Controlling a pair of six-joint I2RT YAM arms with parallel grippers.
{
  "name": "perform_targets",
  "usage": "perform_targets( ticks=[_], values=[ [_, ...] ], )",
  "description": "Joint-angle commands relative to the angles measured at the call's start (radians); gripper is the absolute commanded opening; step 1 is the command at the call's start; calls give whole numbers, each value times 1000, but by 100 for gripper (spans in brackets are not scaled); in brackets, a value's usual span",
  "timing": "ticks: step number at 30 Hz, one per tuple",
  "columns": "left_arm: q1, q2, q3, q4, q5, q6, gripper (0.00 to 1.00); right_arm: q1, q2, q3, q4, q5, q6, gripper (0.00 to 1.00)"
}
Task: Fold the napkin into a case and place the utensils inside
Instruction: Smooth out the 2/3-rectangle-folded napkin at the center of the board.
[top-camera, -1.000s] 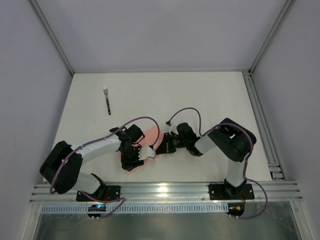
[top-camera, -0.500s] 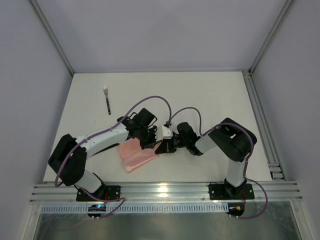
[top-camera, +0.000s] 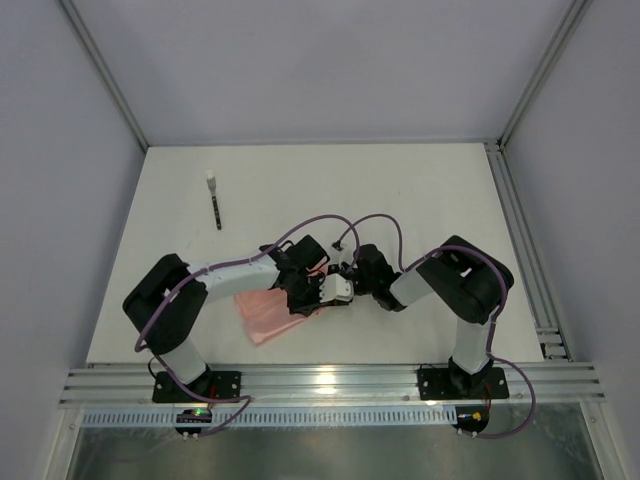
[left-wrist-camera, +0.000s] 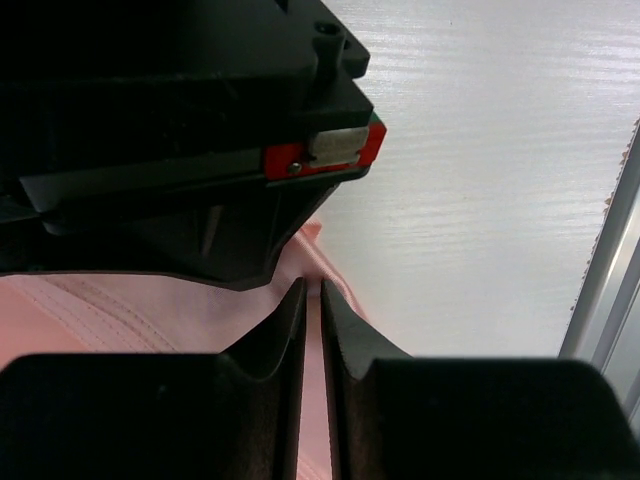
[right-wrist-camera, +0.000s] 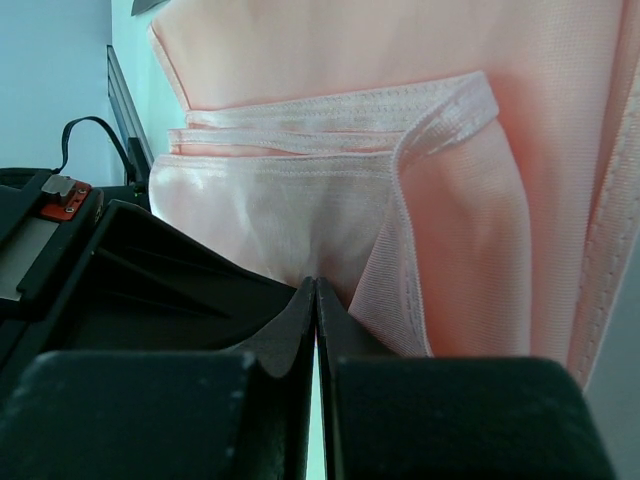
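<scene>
At centre, the left gripper (left-wrist-camera: 311, 300) is nearly pressed together over the napkin (top-camera: 265, 312). The right gripper (right-wrist-camera: 316, 295) is pressed tight.

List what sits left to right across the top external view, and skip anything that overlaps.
black utensil → napkin → right arm's elbow → side rail along the table's right edge.
</scene>
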Motion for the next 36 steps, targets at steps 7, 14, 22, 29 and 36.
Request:
perform_targets(
  ticks=[7,14,22,29,36],
  values=[
    [-5,-5,-62,-76,-67,69,11,-11,19,4,-68,66,-55,4],
    [-5,-107,-156,-177,-113,98,11,-21,20,2,-81,69,-64,4],
    [-5,-172,-232,-243,-119,111,10,-24,17,7,-98,74,-74,4],
    [-12,-229,-243,-341,-185,126,10,-24,16,11,-102,83,-71,4],
    [-19,-233,-278,-387,-228,118,10,-25,11,14,-107,91,-70,4]
  ],
)
